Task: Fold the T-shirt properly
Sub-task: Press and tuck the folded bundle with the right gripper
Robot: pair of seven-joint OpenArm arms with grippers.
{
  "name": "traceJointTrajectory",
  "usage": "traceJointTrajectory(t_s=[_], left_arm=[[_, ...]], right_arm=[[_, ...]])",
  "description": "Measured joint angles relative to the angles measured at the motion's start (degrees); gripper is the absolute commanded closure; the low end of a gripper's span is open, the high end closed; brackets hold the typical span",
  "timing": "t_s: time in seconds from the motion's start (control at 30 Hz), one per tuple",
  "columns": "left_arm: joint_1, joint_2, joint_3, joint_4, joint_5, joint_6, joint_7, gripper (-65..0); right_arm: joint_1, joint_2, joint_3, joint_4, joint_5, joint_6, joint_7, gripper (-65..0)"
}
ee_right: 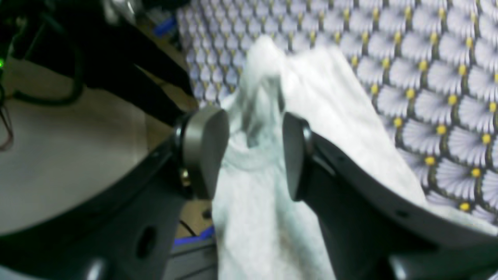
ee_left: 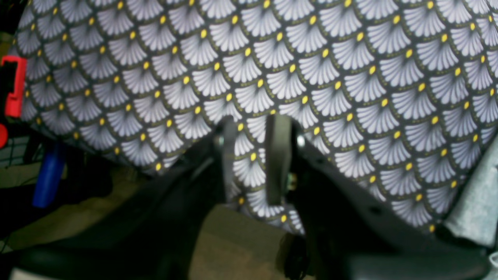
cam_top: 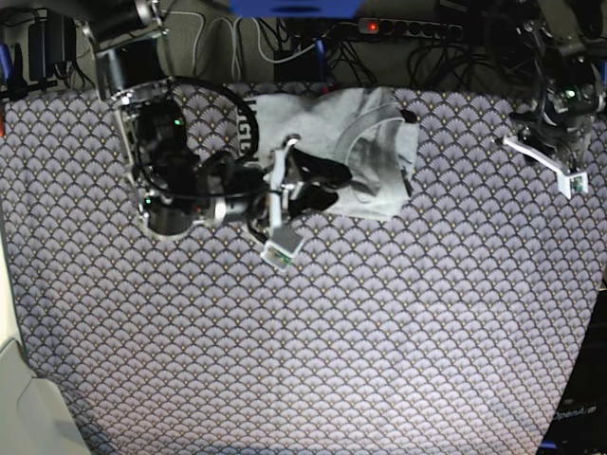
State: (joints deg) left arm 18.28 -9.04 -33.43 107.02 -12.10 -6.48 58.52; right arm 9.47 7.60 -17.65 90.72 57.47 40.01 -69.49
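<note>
The light grey T-shirt (cam_top: 379, 142) lies bunched and partly folded at the back middle of the table, with black lettering showing at its left edge. My right gripper (cam_top: 327, 185) sits over the shirt's front-left part. In the right wrist view its jaws stand apart, open, on either side of a raised ridge of shirt fabric (ee_right: 253, 217), and the pads (ee_right: 206, 144) do not press it. My left gripper (cam_top: 555, 166) hangs at the far right, away from the shirt. In the left wrist view its fingers (ee_left: 278, 155) stand a narrow gap apart, with tablecloth and floor behind.
The purple fan-patterned tablecloth (cam_top: 332, 332) covers the whole table. A power strip and cables (cam_top: 408, 28) run along the back edge. A red clamp (ee_left: 13, 85) and a blue handle (ee_left: 48, 175) sit off the table's edge near the left arm.
</note>
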Motion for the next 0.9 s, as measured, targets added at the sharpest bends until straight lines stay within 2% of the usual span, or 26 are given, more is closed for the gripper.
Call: traceJointTrajectory(t_s=[0.13,0.27,0.4,0.63,0.9], left_arm=[[-0.1,0.0,0.0,0.0,-0.1,0.0,0.0,-14.4],[0.0,0.0,0.0,0.0,0.0,0.0,0.0,-14.4],[1.3,0.3,0.0,0.4,-0.2,-0.1,0.0,-14.4],[2.0,0.3,0.0,0.4,-0.2,-0.2,-0.3,-14.4],[2.6,0.5,-0.1,0.4,-0.2,-0.2,-0.2,-14.4]], right_arm=[[0.3,0.5,-2.1,2.1,-0.3,0.0,0.5,-28.3],[3.2,0.2,-6.9,2.1,-9.3,0.0,0.3,-28.3],[4.0,-2.2,-9.9,2.1,-14.5,0.0,0.8,-28.3],[6.8,-6.5,-10.3,1.8,-23.1,0.0,0.6,-28.3],[8.3,-7.1,-14.7,0.3,-29.2,0.0,1.5,-28.3]])
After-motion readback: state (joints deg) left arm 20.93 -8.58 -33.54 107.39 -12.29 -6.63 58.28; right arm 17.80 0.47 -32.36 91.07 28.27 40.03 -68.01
